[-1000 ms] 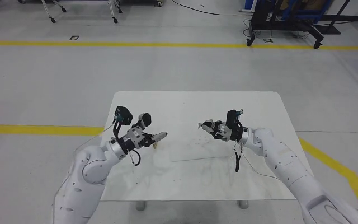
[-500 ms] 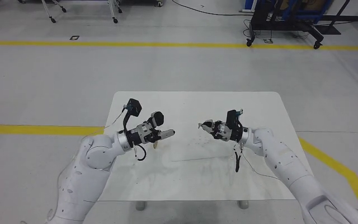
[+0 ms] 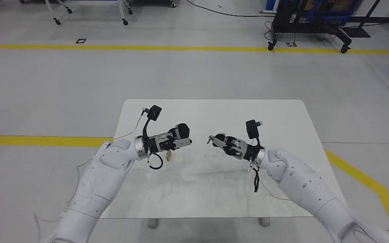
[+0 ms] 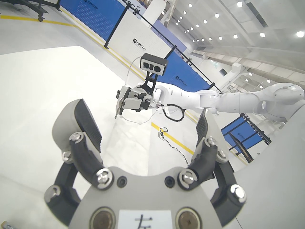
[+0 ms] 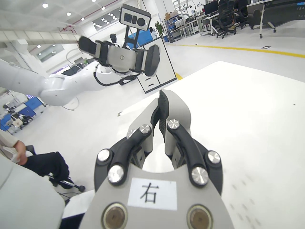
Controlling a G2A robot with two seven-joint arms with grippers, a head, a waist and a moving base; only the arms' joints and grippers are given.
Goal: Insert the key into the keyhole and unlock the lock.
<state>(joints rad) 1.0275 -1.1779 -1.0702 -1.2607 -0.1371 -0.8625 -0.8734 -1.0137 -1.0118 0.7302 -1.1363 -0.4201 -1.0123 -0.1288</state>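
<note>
Top view: both arms held over the white rectangular surface (image 3: 243, 115). Left end effector (image 3: 186, 137): fingers spread, nothing betw. them. Right end effector (image 3: 213, 139): fingers pressed together on a thin silvery metal strip (image 4: 118, 107), prob. the key. On the surface, just beside the left end effector, lies a small brass-coloured item (image 3: 169, 156); we take it for the lock. Step, as we judge: pre-insertion, lock not yet gripped. Next move calls for the left to move level toward the right and take the key from it.

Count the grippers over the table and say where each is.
2. The left gripper hangs open over the table's middle; the right gripper faces it from the right, shut on a thin silver key.
</note>
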